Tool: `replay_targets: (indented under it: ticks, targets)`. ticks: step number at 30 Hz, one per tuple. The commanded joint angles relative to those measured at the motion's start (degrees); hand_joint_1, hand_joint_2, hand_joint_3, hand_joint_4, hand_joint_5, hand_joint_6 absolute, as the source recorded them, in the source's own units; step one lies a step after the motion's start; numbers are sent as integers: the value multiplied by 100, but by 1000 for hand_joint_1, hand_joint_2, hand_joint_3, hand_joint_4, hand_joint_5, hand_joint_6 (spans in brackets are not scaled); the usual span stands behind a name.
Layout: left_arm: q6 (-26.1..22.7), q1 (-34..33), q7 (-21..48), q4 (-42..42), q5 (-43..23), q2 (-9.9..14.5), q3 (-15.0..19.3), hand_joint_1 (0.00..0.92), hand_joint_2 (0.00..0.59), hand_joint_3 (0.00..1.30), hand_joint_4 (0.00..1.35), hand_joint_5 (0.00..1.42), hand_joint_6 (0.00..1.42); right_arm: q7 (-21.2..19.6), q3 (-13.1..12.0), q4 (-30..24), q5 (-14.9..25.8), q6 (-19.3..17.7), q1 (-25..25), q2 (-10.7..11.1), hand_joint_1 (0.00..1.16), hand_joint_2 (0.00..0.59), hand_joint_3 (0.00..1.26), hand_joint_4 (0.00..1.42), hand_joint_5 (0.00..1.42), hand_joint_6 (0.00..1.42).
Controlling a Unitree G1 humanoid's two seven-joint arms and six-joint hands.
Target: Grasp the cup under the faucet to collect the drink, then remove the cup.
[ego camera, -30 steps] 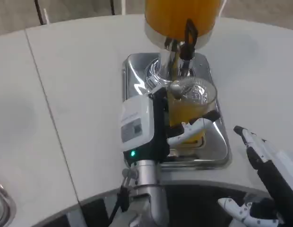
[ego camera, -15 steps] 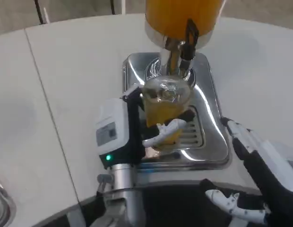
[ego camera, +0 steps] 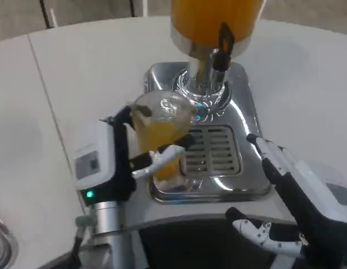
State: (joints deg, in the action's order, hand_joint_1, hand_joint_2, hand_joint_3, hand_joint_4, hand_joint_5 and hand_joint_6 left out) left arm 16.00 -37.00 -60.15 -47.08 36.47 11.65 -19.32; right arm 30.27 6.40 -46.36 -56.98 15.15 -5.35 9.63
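A clear plastic cup holding orange drink sits in my left hand, whose fingers wrap around its side. The cup is over the left edge of the steel drip tray, to the left of the faucet and clear of it. The faucet hangs under the orange drink dispenser at the top. My right hand is at the lower right, beside the tray's right front corner, fingers spread and holding nothing.
The slotted drain grate lies bare in the tray's middle. White table surface extends to the left, with a seam running diagonally. A metal object's edge shows at the bottom left corner.
My left hand has carried the cup leftward and toward me, out from under the faucet to the tray's left edge. My right hand has risen and moved in closer to the tray.
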Motion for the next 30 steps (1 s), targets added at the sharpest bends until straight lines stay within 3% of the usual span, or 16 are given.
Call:
replay_targets:
  ticks: [1, 5, 10, 14, 23, 30]
  targets:
    - [180, 215, 87, 409, 20, 117, 129, 501, 92, 998, 1217, 1424, 1424, -100, -12, 60, 35, -57, -18, 86, 575, 364, 0, 0, 0, 95]
    - [217, 437, 231, 801, 24, 252, 255, 501, 92, 998, 1218, 1424, 1424, -161, 65, 50, -3, -117, 4, 101, 579, 367, 0, 0, 0, 95]
    - [386, 939, 588, 1531, -38, 573, 491, 499, 90, 998, 1219, 1424, 1424, -185, 77, 0, -192, -300, 18, 299, 581, 369, 0, 0, 0, 95]
    - [479, 1269, 828, 2023, -17, 691, 644, 496, 89, 998, 1219, 1424, 1424, -146, 24, 78, -116, -331, 132, 375, 583, 370, 0, 0, 0, 95]
    - [714, 1806, 1216, 2615, -113, 784, 952, 494, 89, 998, 1227, 1424, 1424, -353, 77, 280, -352, -530, 278, 531, 585, 370, 0, 0, 0, 87]
    - [818, 2362, 1631, 3475, -186, 724, 1191, 493, 89, 998, 1233, 1424, 1424, -562, 199, 251, -933, -713, 144, 534, 545, 370, 0, 0, 0, 2]
